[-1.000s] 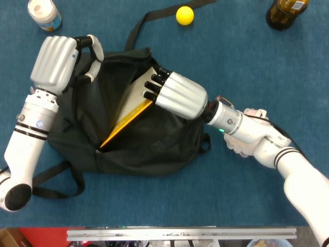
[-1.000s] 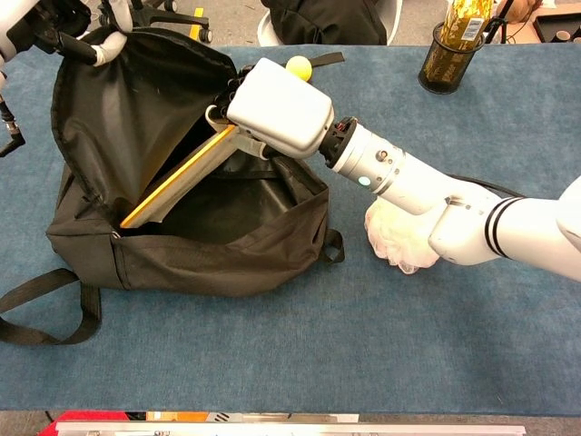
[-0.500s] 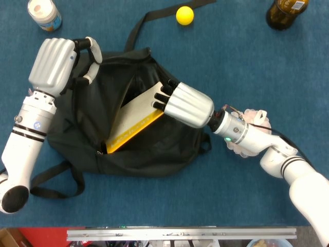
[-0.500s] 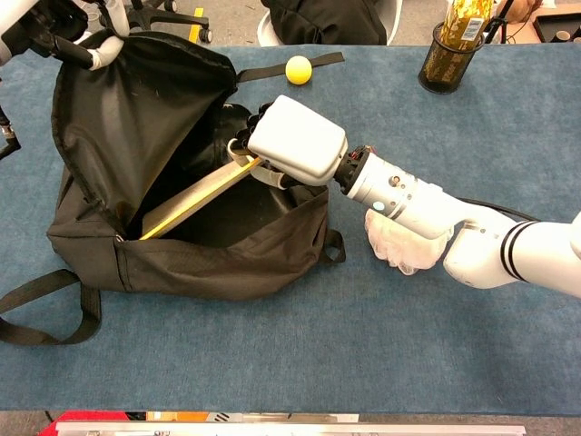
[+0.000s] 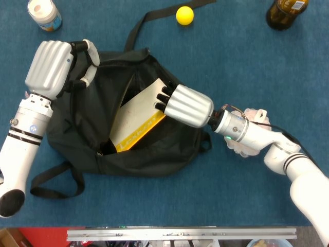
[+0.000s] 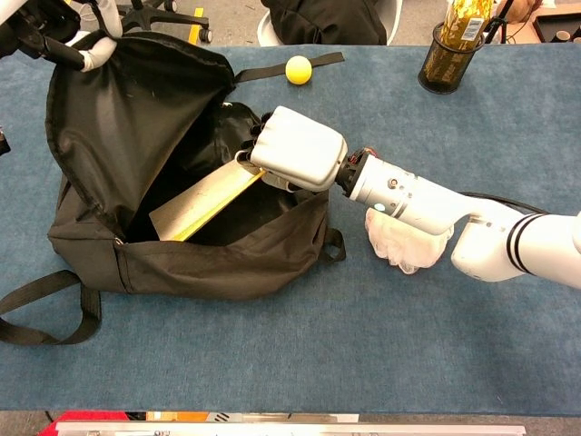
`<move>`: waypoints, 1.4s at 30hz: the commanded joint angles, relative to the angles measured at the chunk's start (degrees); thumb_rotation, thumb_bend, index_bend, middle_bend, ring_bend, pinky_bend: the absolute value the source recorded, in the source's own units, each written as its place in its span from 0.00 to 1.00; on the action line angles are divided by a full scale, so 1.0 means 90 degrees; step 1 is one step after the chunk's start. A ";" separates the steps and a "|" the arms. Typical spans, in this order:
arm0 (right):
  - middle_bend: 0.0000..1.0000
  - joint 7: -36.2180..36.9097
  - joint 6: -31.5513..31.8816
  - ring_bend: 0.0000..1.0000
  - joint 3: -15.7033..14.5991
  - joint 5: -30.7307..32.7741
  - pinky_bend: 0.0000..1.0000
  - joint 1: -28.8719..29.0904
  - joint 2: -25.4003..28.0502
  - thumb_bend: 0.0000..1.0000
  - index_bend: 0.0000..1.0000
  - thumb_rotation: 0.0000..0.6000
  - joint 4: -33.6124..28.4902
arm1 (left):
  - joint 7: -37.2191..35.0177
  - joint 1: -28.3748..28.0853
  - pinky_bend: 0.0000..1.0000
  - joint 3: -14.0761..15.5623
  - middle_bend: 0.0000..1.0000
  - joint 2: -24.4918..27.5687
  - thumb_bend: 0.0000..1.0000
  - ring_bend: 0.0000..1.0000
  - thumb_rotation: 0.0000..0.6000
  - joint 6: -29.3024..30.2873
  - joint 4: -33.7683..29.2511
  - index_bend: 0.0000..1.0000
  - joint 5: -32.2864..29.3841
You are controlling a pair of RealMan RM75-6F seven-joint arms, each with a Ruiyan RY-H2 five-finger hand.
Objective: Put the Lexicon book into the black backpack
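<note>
Your blue table (image 5: 154,206) carries one black backpack (image 5: 154,149), its mouth held up by your left hand (image 5: 49,69) gripping the rim. Your right hand (image 5: 185,104) holds the Lexicon book (image 5: 136,116) tilted inside that opening. Beyond it: one brown bottle (image 5: 285,11), one white jar (image 5: 43,13), one yellow ball (image 5: 184,15).

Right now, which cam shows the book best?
Head view: the book shows its pale cover and yellow edge from above inside the backpack. Chest view shows it foreshortened, partly behind the bag's front wall.
</note>
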 commanded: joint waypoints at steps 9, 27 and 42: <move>0.77 -0.0306 -0.0154 0.54 0.0395 0.0408 0.60 0.0302 -0.0308 0.37 0.89 1.00 -0.0061 | -0.0006 0.0011 1.00 0.0012 0.91 0.0049 0.58 0.91 1.00 -0.0023 -0.0023 0.78 -0.0035; 0.73 -0.0499 -0.0595 0.52 0.0547 0.0592 0.58 0.0367 -0.0361 0.34 0.87 1.00 -0.0699 | -0.0143 0.0001 1.00 -0.0054 0.91 0.0146 0.58 0.91 1.00 -0.0067 -0.0087 0.77 -0.0095; 0.32 -0.0439 -0.0639 0.20 0.0786 0.0869 0.35 0.0081 -0.0119 0.20 0.14 1.00 -0.0819 | -0.0140 0.0043 1.00 0.0022 0.91 0.0140 0.58 0.91 1.00 -0.0034 -0.0078 0.76 -0.0035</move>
